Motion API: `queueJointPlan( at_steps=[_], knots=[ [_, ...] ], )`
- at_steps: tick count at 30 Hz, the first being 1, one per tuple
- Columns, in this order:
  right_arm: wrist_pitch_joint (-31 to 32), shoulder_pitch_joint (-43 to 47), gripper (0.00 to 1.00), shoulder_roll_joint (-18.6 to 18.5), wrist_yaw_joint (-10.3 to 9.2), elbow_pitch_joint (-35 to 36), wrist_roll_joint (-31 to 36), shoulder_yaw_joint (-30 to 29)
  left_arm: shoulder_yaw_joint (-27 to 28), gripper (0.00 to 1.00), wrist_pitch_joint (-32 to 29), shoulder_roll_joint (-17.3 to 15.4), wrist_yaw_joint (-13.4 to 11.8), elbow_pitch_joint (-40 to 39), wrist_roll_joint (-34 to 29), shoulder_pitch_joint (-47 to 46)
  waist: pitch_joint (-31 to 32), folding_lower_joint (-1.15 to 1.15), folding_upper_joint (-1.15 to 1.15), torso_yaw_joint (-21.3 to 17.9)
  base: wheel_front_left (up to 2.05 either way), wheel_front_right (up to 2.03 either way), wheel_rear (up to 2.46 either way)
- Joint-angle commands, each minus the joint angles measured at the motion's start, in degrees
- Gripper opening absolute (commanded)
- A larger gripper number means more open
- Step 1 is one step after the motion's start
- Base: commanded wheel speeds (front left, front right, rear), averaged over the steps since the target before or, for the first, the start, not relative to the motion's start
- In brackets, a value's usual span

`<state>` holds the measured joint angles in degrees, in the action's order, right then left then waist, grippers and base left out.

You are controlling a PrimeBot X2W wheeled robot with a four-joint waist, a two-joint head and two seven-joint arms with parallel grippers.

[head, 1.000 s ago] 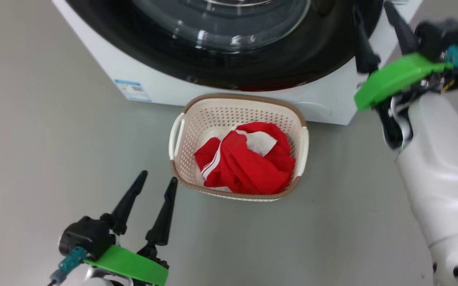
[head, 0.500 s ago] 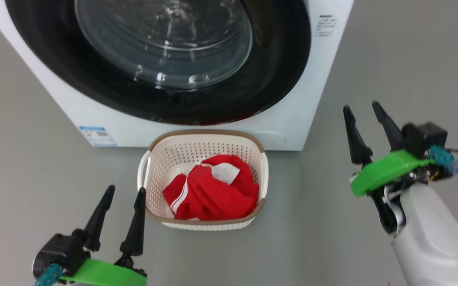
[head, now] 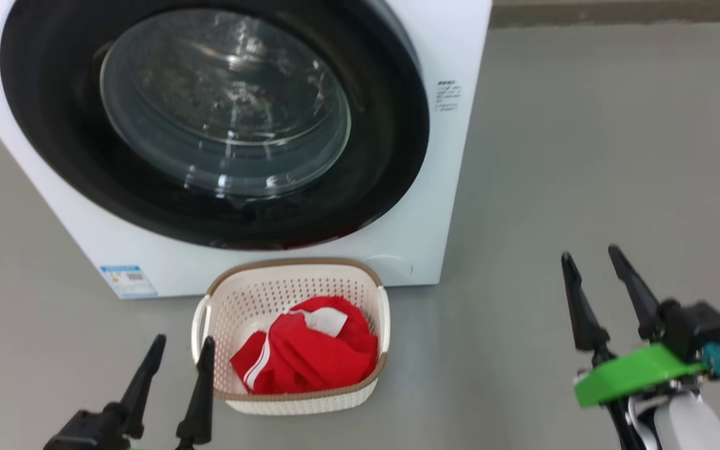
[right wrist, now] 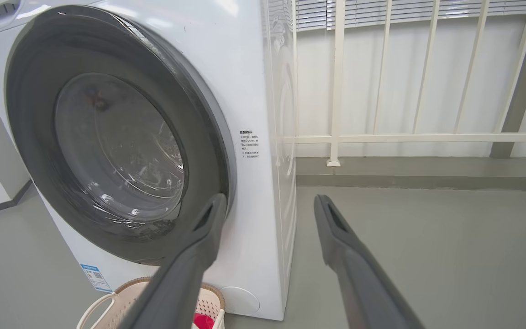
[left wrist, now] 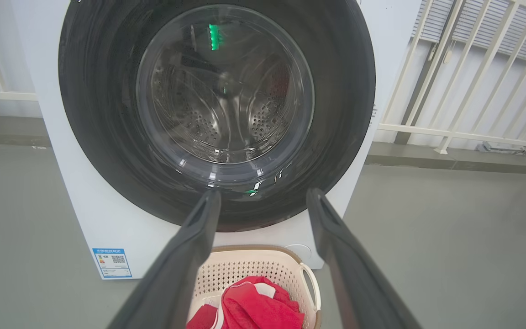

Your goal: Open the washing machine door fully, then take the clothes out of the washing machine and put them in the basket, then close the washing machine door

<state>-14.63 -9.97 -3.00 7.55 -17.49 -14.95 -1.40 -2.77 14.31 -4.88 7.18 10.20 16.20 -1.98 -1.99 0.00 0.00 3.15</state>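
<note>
The white washing machine (head: 454,50) stands ahead with its black-rimmed washing machine door (head: 391,144) lying flat against the front, glass window facing me. On the floor just before it sits the cream basket (head: 375,294), holding the red clothes (head: 310,359) with white stripes. My left gripper (head: 184,341) hovers open at the basket's left side, nothing between its fingers. My right gripper (head: 590,252) stands open well to the right of machine and basket, empty. In the left wrist view the door (left wrist: 103,114), basket (left wrist: 254,260) and clothes (left wrist: 258,310) appear beyond the open fingers. The right wrist view looks at the door (right wrist: 30,91) from the right.
A pale railing (right wrist: 381,137) over a low kerb (right wrist: 427,176) runs behind and to the right of the machine. A blue label (head: 127,281) marks the machine's lower left corner. Grey floor (head: 585,156) stretches right of the machine.
The head camera has tilted up, so the machine front shows more fully and the basket sits lower in view. My right gripper has drawn back from the door's right edge, still open.
</note>
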Motion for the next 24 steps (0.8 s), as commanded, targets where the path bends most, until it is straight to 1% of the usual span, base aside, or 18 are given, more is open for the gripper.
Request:
queueJointPlan(
  at_steps=[1,7,10,15,24],
  knots=[
    [-0.37,1.51,1.00,0.12,-0.06,3.15,1.28,0.84,2.64,1.00,0.69,-1.03,0.31,-2.09,-0.18,0.10,1.91,0.00,0.00,-1.57,0.00,0.00,0.00],
    [-0.37,6.51,1.00,0.12,-0.06,8.52,2.21,-0.46,3.12,1.00,0.69,-1.24,0.31,-4.27,-0.21,2.48,3.30,0.00,0.00,-2.14,0.00,0.00,0.00],
    [-0.37,8.66,1.00,0.12,-0.06,10.06,2.22,-1.37,3.36,1.00,0.69,-1.37,0.31,-4.85,-0.32,3.53,3.89,0.00,0.00,-2.34,0.00,0.00,0.00],
    [-0.37,10.97,1.00,0.12,-0.06,10.88,2.33,-1.99,4.04,1.00,0.69,-1.04,0.31,-4.63,-0.65,4.45,4.54,0.00,0.00,-2.25,0.00,0.00,0.00],
    [-0.37,11.72,1.00,0.13,-0.06,10.77,2.02,-2.20,4.12,1.00,0.69,-0.96,0.31,-4.20,-0.79,4.85,4.98,0.00,0.00,-2.16,0.00,0.00,0.00]
  ],
)
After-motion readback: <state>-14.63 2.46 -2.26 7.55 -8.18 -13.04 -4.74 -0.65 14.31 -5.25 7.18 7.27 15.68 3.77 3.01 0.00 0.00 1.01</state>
